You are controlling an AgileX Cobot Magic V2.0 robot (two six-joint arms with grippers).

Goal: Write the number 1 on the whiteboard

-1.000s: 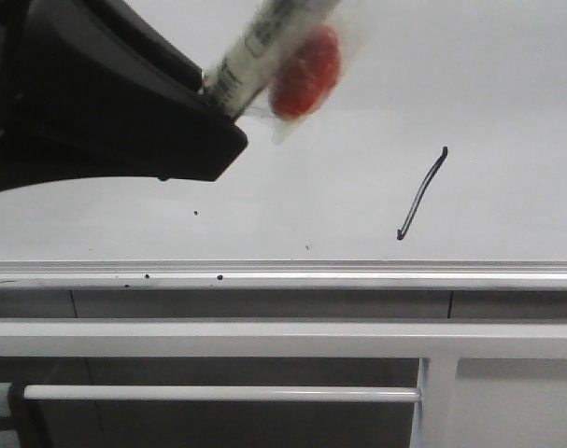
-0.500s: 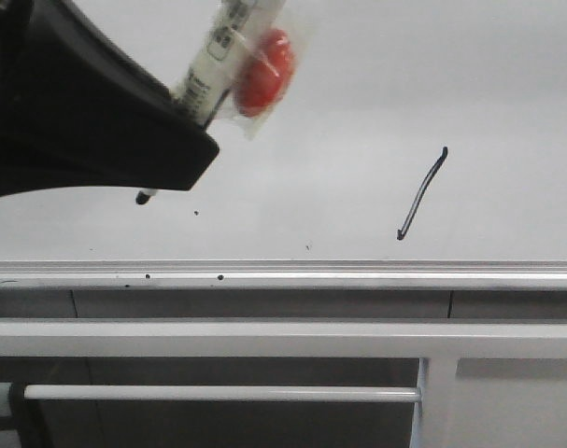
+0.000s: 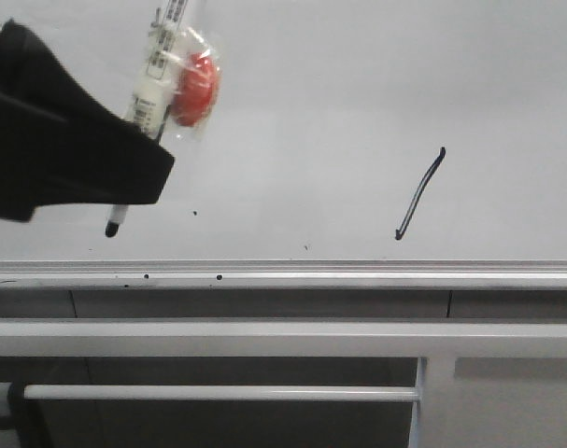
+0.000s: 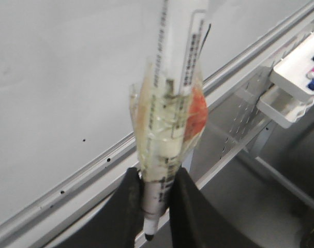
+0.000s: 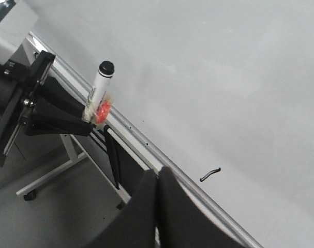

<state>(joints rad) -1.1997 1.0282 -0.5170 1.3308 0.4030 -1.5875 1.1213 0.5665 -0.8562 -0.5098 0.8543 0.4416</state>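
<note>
The whiteboard (image 3: 358, 84) fills the upper front view; it also shows in the left wrist view (image 4: 58, 67) and right wrist view (image 5: 224, 67). The number 1 (image 3: 420, 193), a slanted black stroke, sits right of centre, also in the right wrist view (image 5: 210, 174). My left gripper (image 3: 134, 173) is shut on a white marker (image 3: 152, 89) wrapped in clear tape with a red patch, tip down at the board's left, far from the stroke. In the left wrist view the gripper (image 4: 157, 201) clamps the marker (image 4: 169, 119). My right gripper (image 5: 158, 178) is shut and empty, below the rail.
The silver bottom rail (image 3: 358, 273) runs under the board. Grey frame bars (image 3: 264, 338) and a thin rod (image 3: 218, 393) lie below. A white tray with coloured markers (image 4: 301, 77) hangs beside the board. The left arm (image 5: 48, 111) shows in the right wrist view.
My left gripper has moved left and down along the board with the marker, away from the stroke. The marker tip now shows below the fingers. The stroke is unchanged.
</note>
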